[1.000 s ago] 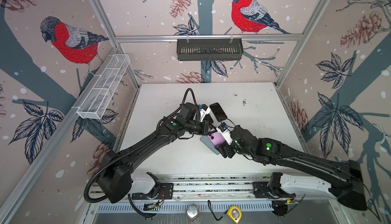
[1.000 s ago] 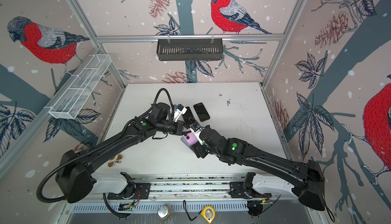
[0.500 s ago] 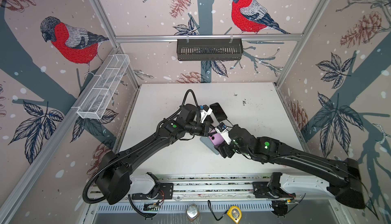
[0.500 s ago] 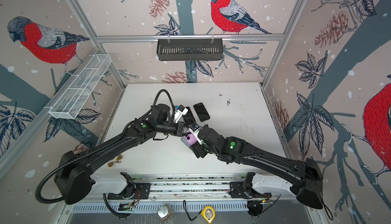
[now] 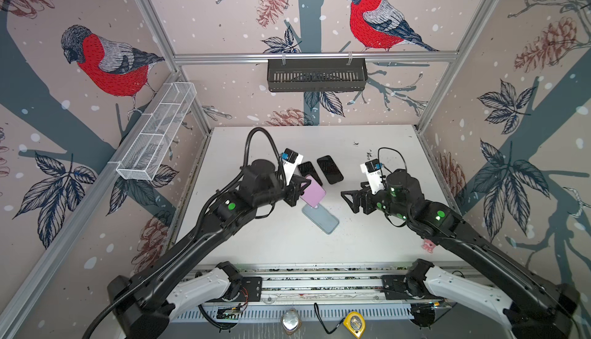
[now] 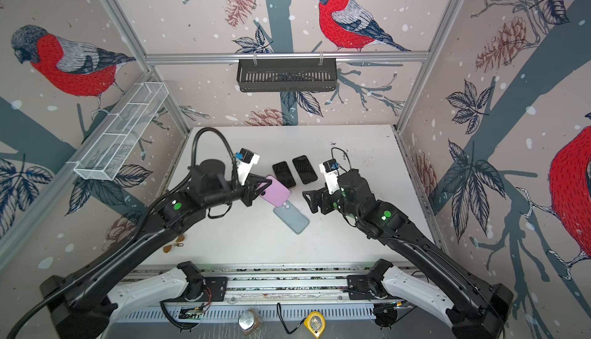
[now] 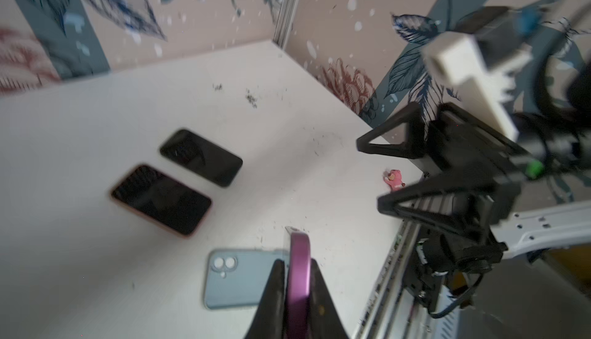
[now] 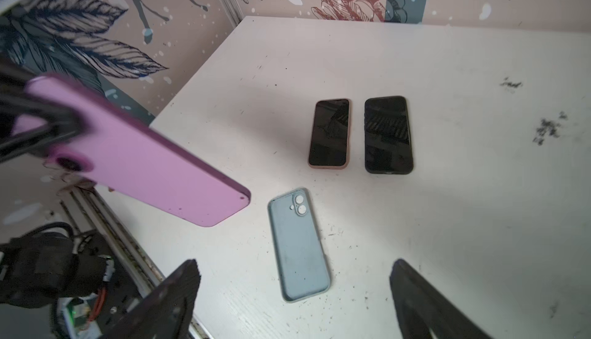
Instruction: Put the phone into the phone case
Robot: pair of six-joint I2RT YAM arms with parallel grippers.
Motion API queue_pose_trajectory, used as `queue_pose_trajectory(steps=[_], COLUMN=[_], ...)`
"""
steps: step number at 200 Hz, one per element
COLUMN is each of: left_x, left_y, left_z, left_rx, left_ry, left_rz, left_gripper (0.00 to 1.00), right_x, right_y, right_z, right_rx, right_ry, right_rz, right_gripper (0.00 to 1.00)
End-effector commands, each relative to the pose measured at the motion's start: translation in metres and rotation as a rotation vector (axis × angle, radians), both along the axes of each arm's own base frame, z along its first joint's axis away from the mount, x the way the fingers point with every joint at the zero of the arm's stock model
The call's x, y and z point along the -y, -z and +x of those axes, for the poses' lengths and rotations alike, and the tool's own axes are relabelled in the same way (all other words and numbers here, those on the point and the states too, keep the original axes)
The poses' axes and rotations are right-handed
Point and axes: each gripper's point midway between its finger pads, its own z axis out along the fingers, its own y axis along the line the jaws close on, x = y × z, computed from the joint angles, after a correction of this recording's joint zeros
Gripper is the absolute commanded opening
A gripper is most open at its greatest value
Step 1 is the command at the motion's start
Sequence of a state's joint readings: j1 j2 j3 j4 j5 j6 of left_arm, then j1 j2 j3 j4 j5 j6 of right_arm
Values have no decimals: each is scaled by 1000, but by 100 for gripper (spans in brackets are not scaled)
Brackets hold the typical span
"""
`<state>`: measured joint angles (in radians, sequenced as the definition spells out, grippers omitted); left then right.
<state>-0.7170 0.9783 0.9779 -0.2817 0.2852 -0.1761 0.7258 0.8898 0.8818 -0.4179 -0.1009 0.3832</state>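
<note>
My left gripper (image 5: 299,190) (image 6: 256,192) (image 7: 297,262) is shut on one end of a purple phone (image 5: 312,191) (image 6: 275,191) (image 7: 300,289) (image 8: 137,158), holding it tilted above the table. Its free end hangs over the camera end of a light blue phone case (image 5: 320,219) (image 6: 291,216) (image 7: 236,279) (image 8: 299,244). The case lies flat mid-table, open side up. My right gripper (image 5: 350,200) (image 6: 309,201) (image 7: 371,174) (image 8: 294,263) is open and empty, to the right of the case and pointed at it.
Two dark-screened phones (image 5: 309,172) (image 5: 330,169) lie side by side behind the case. A small pink figure (image 5: 428,246) sits near the table's front right edge. A black basket (image 5: 316,75) hangs on the back wall. A white wire rack (image 5: 156,136) runs along the left wall.
The right gripper let go of the purple phone, opened wide and drew back to the right. The left gripper shut on the phone and now holds it alone.
</note>
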Motion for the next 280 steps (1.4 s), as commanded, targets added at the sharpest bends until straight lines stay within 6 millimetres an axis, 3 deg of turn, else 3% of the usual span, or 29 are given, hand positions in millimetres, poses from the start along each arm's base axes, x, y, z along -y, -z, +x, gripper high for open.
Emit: queue_pose_trajectory(steps=[1, 36, 72, 95, 140, 171, 213, 280], left_x=[1, -2, -8, -7, 5, 10, 11, 14], left_y=[-29, 3, 26, 48, 61, 66, 68, 70], left_z=[-26, -90, -125, -132, -133, -137, -141, -144], left_rx=[559, 1073, 1480, 1680, 1864, 1904, 1906, 1915], left_ry=[152, 451, 559, 585, 566, 598, 615, 606], left_rz=[63, 179, 264, 342, 544, 575, 550, 517], left_gripper=[0, 0, 0, 0, 0, 0, 0, 0], right_x=[-23, -35, -46, -51, -49, -52, -57, -76], right_y=[-23, -35, -29, -19, 9, 24, 21, 6], right_z=[-16, -29, -48, -55, -48, -46, -45, -70], right_rx=[-110, -198, -285, -338, -378, -436, -454, -519], right_ry=[-159, -306, -461, -519, -479, -494, -541, -694], right_rz=[240, 427, 481, 495, 432, 448, 467, 547], right_gripper=[91, 89, 88, 86, 84, 80, 79, 77])
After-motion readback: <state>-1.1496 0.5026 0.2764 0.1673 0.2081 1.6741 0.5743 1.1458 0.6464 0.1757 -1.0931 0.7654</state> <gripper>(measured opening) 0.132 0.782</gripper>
